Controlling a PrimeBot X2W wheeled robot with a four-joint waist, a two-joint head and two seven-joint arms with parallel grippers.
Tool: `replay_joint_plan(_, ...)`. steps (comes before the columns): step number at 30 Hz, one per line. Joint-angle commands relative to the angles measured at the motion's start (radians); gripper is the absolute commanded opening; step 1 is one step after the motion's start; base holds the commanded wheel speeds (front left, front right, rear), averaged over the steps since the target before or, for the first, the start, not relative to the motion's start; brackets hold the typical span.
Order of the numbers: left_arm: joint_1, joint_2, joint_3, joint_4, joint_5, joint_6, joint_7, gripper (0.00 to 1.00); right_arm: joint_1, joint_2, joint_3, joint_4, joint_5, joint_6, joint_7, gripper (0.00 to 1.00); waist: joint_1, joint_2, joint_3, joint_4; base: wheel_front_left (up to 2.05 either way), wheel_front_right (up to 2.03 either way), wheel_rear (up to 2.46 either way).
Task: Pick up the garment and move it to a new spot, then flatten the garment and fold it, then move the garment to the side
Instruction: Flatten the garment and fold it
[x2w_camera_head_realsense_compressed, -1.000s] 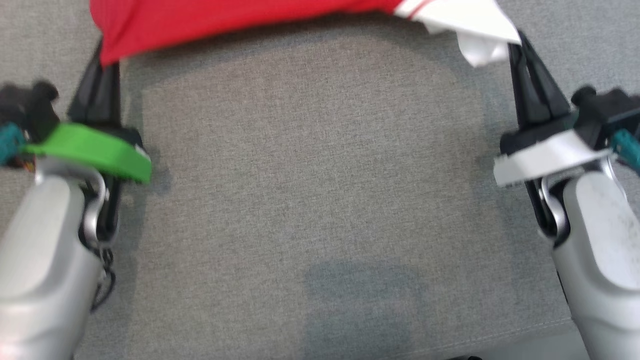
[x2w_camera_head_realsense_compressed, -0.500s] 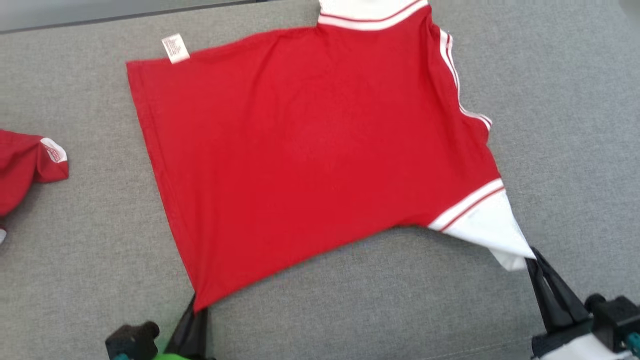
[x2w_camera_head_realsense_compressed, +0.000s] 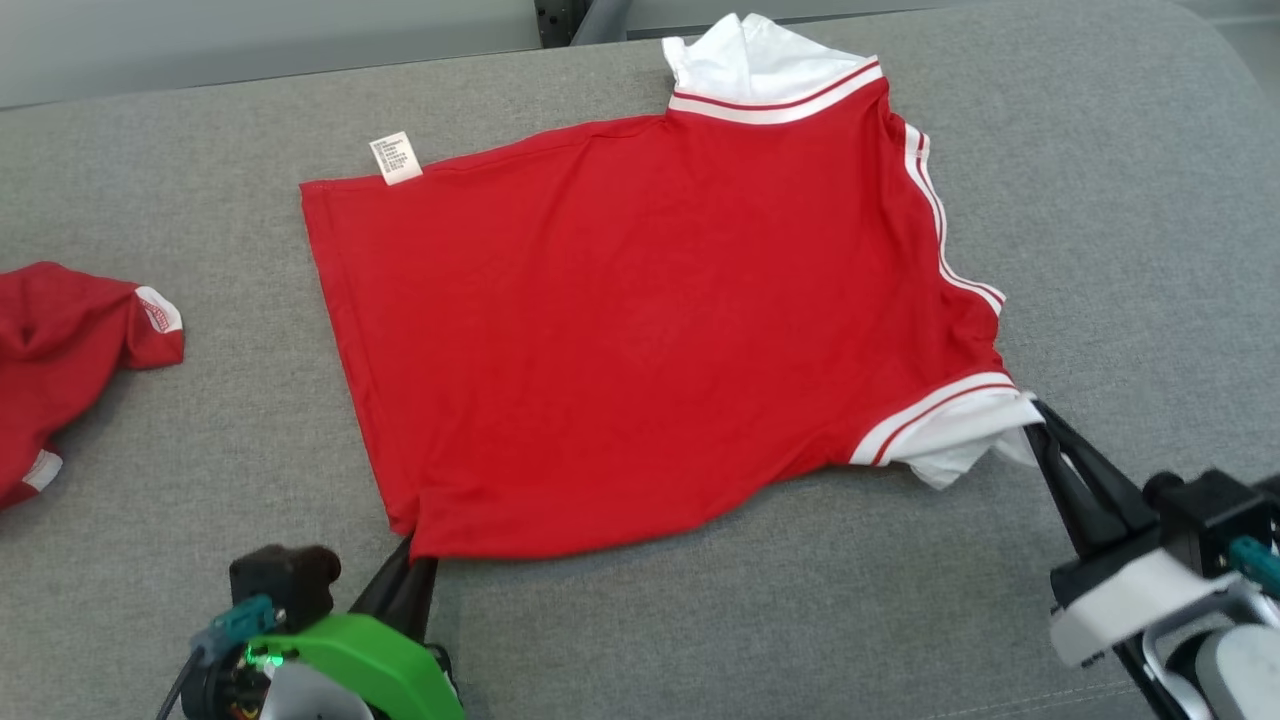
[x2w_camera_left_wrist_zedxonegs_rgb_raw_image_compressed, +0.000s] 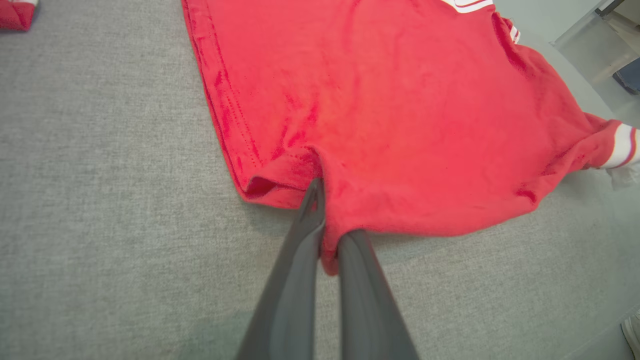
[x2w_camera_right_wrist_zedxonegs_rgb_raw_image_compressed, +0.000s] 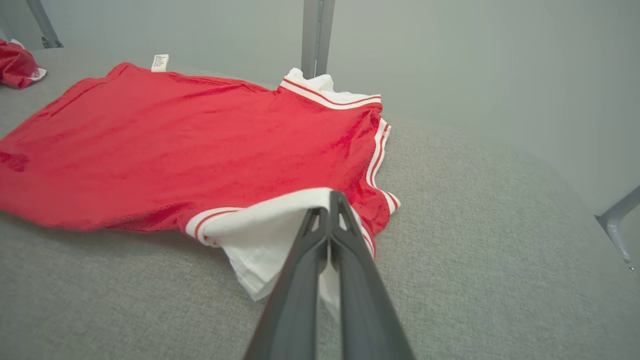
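Shirt (x2w_camera_head_realsense_compressed: 650, 330): laid flat beyond both hands, sleeve (x2w_camera_right_wrist_zedxonegs_rgb_raw_image_compressed: 270, 220) slackened | left hand (x2w_camera_head_realsense_compressed: 412, 555): clamped on hem (x2w_camera_left_wrist_zedxonegs_rgb_raw_image_compressed: 280, 175) | right hand (x2w_camera_head_realsense_compressed: 1040, 425): clamped on sleeve | fold next.

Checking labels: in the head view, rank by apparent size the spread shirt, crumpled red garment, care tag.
Largest: spread shirt.
Then crumpled red garment, partly cut off at the edge.
Smallest: care tag.

- Head camera has tilted up: the red shirt (x2w_camera_head_realsense_compressed: 650, 330), a second ago a strip at the view's top, now lies in full view.
- Its near sleeve (x2w_camera_head_realsense_compressed: 950, 440), drawn to a taut point by the right end effector (x2w_camera_head_realsense_compressed: 1035, 425) half a second ago, now sags in folds.
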Motion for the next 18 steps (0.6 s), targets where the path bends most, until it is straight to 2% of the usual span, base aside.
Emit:
replay_joint_plan(1, -0.067, 0.021, -0.010, -0.010, 0.014, 0.004, 0.058, 0.00, -0.085, -0.042, 0.039, 0.015, 0.009, -0.001, 0.026, 0.00, 0.0001, 0.0045, -0.018, 0.012, 0.00, 0.00, 0.00)
replay_joint_plan(6, -0.191, 0.040, -0.022, 0.008, 0.031, 0.003, 0.167, 0.00, -0.238, -0.105, 0.106, 0.058, 0.028, -0.001, 0.064, 0.00, 0.0001, 0.0045, -0.019, 0.029, 0.00, 0.00, 0.00)
replay_joint_plan(11, -0.355, 0.026, -0.040, 0.072, 0.033, -0.009, 0.281, 0.00, -0.418, -0.181, 0.170, 0.145, 0.038, -0.001, 0.095, 0.00, 0.0001, 0.0045, 0.023, 0.062, 0.00, 0.00, 0.00)
replay_joint_plan(14, -0.486, 0.005, -0.066, 0.174, 0.026, -0.040, 0.375, 0.00, -0.552, -0.220, 0.245, 0.243, 0.048, -0.001, 0.117, 0.00, 0.0001, 0.0045, 0.061, 0.085, 0.00, 0.00, 0.00)
replay_joint_plan(18, -0.601, -0.032, -0.090, 0.321, 0.030, -0.065, 0.436, 0.00, -0.669, -0.214, 0.343, 0.356, 0.061, -0.001, 0.108, 0.00, 0.0001, 0.0045, 0.081, 0.099, 0.00, 0.00, 0.00)
